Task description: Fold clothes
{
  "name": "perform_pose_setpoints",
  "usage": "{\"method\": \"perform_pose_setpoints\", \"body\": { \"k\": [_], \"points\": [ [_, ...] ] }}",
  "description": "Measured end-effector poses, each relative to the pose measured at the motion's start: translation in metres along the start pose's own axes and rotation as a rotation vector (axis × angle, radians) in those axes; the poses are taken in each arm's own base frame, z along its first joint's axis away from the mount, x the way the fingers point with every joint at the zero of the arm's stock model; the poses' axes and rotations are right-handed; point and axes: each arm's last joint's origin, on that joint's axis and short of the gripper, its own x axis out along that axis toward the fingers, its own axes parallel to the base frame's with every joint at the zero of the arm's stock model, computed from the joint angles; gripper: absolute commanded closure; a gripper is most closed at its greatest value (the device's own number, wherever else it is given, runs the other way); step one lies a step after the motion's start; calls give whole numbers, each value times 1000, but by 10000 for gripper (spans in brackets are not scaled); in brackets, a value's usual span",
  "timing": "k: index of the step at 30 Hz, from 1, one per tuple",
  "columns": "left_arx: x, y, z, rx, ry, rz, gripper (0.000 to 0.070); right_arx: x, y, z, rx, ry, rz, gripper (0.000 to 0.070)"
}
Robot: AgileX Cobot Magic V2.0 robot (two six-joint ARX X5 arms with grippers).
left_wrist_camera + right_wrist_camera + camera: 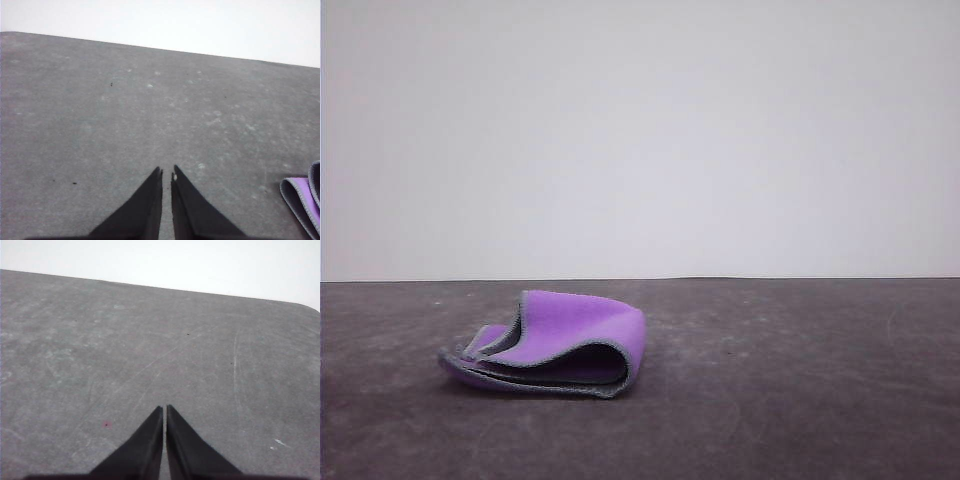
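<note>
Scuffed grey table (800, 400) bears folded purple cloth (570, 335) before white wall (640, 130).

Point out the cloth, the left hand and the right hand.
cloth (575, 325): front view, on its purple top fold.
left hand (167, 172): left wrist view, between its closed fingertips.
right hand (164, 409): right wrist view, between its closed fingertips.

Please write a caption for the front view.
Folded purple cloth with grey edging lying on the dark grey table.
</note>
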Motion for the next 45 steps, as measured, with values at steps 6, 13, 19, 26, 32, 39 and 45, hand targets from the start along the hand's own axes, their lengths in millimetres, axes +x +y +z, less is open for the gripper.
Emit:
{"method": "perform_pose_setpoints", "body": {
  "k": [6, 13, 19, 26, 32, 39, 45],
  "points": [
    [0, 0, 0, 0, 0, 0, 683, 0, 0, 0, 0, 0, 0, 691],
    [0, 0, 0, 0, 0, 0, 683, 0, 0, 0, 1, 0, 0, 691],
    [0, 0, 0, 0, 0, 0, 683, 0, 0, 0, 1, 0, 0, 692],
    [0, 0, 0, 0, 0, 0, 683, 0, 0, 0, 1, 0, 0, 691],
    [0, 0, 0, 0, 0, 0, 683, 0, 0, 0, 1, 0, 0, 691],
    [0, 0, 0, 0, 0, 0, 683, 0, 0, 0, 1, 0, 0, 691],
    [0, 0, 0, 0, 0, 0, 683, 0, 0, 0, 1, 0, 0, 691]
  ]
}}
